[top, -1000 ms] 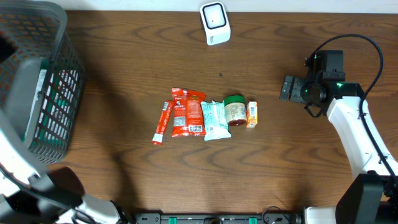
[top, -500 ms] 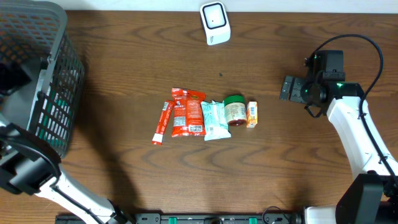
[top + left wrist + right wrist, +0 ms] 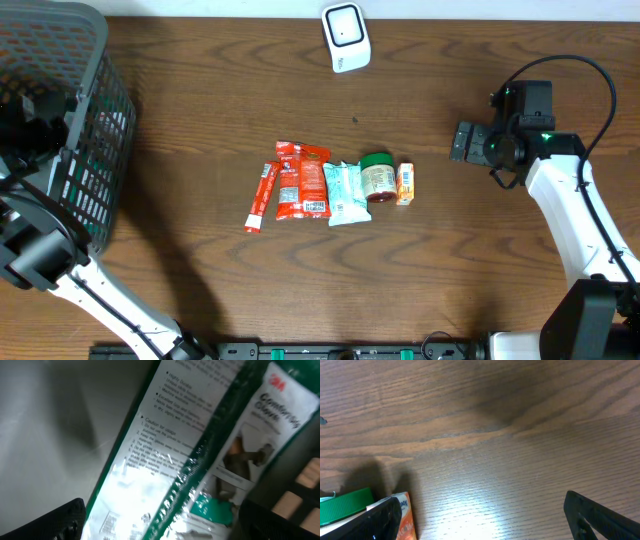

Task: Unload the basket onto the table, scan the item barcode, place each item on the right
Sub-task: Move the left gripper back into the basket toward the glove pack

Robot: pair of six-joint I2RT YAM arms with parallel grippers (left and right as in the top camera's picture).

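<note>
On the wooden table [image 3: 300, 290], the basket [image 3: 95, 160] holds a glossy packet [image 3: 200, 455] beneath the open left gripper [image 3: 165, 525], the right gripper [image 3: 485, 520] open too; it looks light, floppy and slippery, probably best pinched at an edge.

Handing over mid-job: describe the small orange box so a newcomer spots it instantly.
Centred on the wooden table lies a row of five items. The small orange box ends it nearest the right arm, beside the green-lidded jar. It alone is box-shaped; the rest are a jar and flat packets.
</note>
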